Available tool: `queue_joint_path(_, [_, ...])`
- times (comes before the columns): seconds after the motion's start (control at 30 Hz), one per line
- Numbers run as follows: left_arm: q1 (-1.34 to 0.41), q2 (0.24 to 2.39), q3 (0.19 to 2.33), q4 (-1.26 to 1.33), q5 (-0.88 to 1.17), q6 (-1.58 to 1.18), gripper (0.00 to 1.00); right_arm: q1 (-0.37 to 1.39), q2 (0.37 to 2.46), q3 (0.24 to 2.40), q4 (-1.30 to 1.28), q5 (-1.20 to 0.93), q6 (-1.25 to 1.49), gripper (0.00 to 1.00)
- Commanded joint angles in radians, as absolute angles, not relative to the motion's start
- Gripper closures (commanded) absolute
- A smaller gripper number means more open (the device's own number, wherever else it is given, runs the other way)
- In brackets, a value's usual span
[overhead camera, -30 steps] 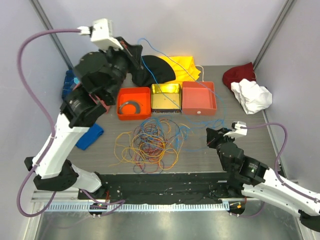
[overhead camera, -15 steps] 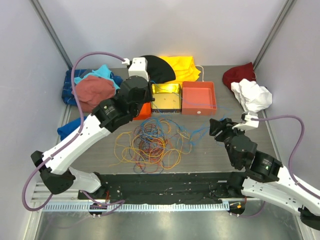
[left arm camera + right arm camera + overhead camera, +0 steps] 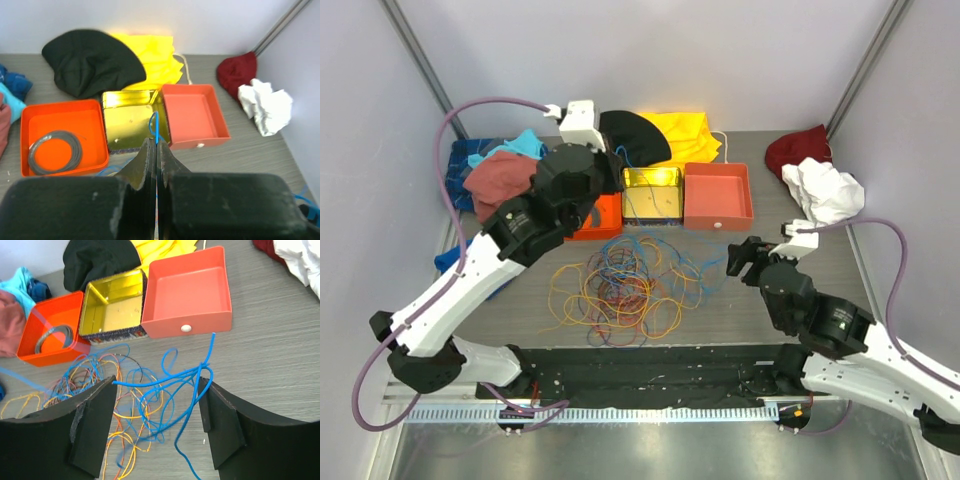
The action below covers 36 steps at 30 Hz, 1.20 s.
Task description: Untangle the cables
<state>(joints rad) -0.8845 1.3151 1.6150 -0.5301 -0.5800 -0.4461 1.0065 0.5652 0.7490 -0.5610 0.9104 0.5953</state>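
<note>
The cables lie in a loose tangle of orange, yellow, red, purple and blue loops on the grey table, in front of the boxes. My left gripper is shut on a thin blue cable that rises from between its tips, over the table just in front of the gold tin; from above it sits by the orange tray. To the right of the tangle my right gripper stands open. In its wrist view a bunch of blue cable loops hangs loosely across the gap between its fingers.
Three boxes stand in a row behind the tangle: an orange tray holding a grey coiled ring, a gold tin and a coral box. Cloths lie around the back: black, yellow, dark red, white, pink-red.
My right gripper has gone from shut to open, and the blue loops now hang loose between its fingers. My left arm has swung down from high at the back left to the boxes, still shut.
</note>
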Motion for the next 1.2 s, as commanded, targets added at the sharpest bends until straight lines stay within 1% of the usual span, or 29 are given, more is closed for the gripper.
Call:
queue_joint_path(0.0, [-0.890,1.307,1.802,-0.456,-0.555,-0.397,1.00,1.006,0.690,0.807,-0.656,0.870,0.623,0.26])
queue_joint_path(0.2, [-0.890,1.322,2.037,-0.445,-0.520,-0.348,1.00,1.006,0.752,0.703,-0.654,0.810,0.715,0.22])
queue_joint_path(0.27, [-0.890,1.328,2.075,-0.445,-0.506,-0.339,1.00,1.006,0.819,0.703,-0.655,0.802,0.716,0.20])
queue_joint_path(0.4, [-0.890,1.318,2.089,-0.446,-0.505,-0.328,1.00,1.006,0.965,0.750,-0.667,0.782,0.689,0.19])
queue_joint_path(0.47, [-0.890,1.307,2.056,-0.446,-0.509,-0.331,1.00,1.005,1.008,0.800,-0.682,0.819,0.699,0.19])
queue_joint_path(0.53, [-0.890,1.290,2.022,-0.446,-0.517,-0.331,1.00,1.006,0.982,0.821,-0.692,0.889,0.715,0.19])
queue_joint_path(0.57, [-0.890,1.287,2.013,-0.446,-0.526,-0.330,1.00,1.006,0.921,0.824,-0.672,0.902,0.703,0.20])
queue_joint_path(0.67, [-0.888,1.287,2.020,-0.445,-0.528,-0.322,1.00,1.006,0.812,0.813,-0.487,0.882,0.580,0.20])
queue_joint_path(0.77, [-0.890,1.310,2.078,-0.451,-0.496,-0.318,1.00,1.006,0.828,0.834,-0.399,0.838,0.486,0.20])
queue_joint_path(0.97, [-0.890,1.390,2.215,-0.453,-0.423,-0.307,1.00,1.005,0.926,0.903,-0.362,0.792,0.463,0.21])
queue_joint_path(1.17, [-0.890,1.486,2.255,-0.402,-0.446,-0.232,1.00,1.006,0.859,0.813,-0.298,0.730,0.488,0.23])
